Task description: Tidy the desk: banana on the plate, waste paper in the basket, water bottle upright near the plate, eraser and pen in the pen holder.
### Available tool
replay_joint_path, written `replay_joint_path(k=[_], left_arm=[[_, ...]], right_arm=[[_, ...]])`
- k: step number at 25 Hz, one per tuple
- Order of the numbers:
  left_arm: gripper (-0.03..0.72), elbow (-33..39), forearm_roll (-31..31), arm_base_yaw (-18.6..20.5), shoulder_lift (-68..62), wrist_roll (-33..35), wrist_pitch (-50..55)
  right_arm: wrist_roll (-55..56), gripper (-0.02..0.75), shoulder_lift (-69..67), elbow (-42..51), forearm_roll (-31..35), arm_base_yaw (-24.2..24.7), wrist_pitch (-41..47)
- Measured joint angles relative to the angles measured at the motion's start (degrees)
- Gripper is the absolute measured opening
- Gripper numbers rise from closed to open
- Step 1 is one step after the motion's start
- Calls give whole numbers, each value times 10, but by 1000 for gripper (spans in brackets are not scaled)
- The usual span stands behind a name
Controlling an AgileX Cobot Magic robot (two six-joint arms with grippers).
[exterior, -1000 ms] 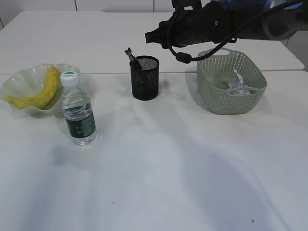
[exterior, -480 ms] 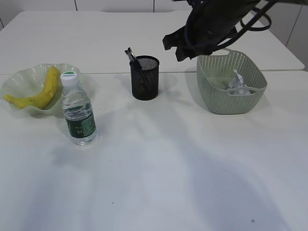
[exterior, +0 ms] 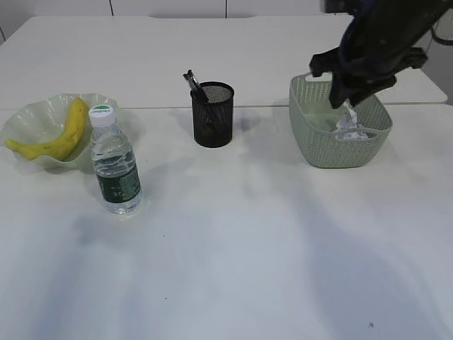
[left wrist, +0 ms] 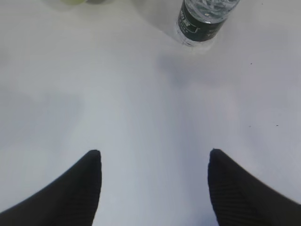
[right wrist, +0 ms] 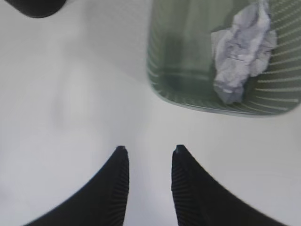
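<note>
Banana [exterior: 56,138] lies on plate [exterior: 32,117] at far left; water bottle [exterior: 115,161] stands upright just beside it. Pen [exterior: 195,86] is seen in pen holder [exterior: 213,115]; eraser cannot be made out. Waste paper [right wrist: 244,49] lies in basket [exterior: 340,145].

Right gripper [right wrist: 148,151], empty, jaws slightly parted, is moving high up by the basket's near side; a low swing could clip and shift it.

Left gripper [left wrist: 153,160], jaws spread wide, is shown only by its wrist view.
</note>
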State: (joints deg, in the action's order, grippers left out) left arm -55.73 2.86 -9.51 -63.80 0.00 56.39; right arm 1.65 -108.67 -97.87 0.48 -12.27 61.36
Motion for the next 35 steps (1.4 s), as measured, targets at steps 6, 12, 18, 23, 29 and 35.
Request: replay_joint_path(k=[6,12,18,23,29,35], left_arm=[[496,0,-8,0,0,0,0],[496,0,-14,0,9,0,-7],[496,0,-25,0,52,-20,-13],[496,0,-49,0,93,-42,1],[496,0,-53,0,139,-44,47],[496,1,-62,0,210,-44,77]], right_arm=[[1,237,44,38,6,71,6],[1,237,113,114,24,93,-3],[-17,237,204,243,69,93,-55],[-24,237,298,327,69,93,-72],[-17,237,369,356,64,93,-61],[1,237,445,357,58,93,-18]])
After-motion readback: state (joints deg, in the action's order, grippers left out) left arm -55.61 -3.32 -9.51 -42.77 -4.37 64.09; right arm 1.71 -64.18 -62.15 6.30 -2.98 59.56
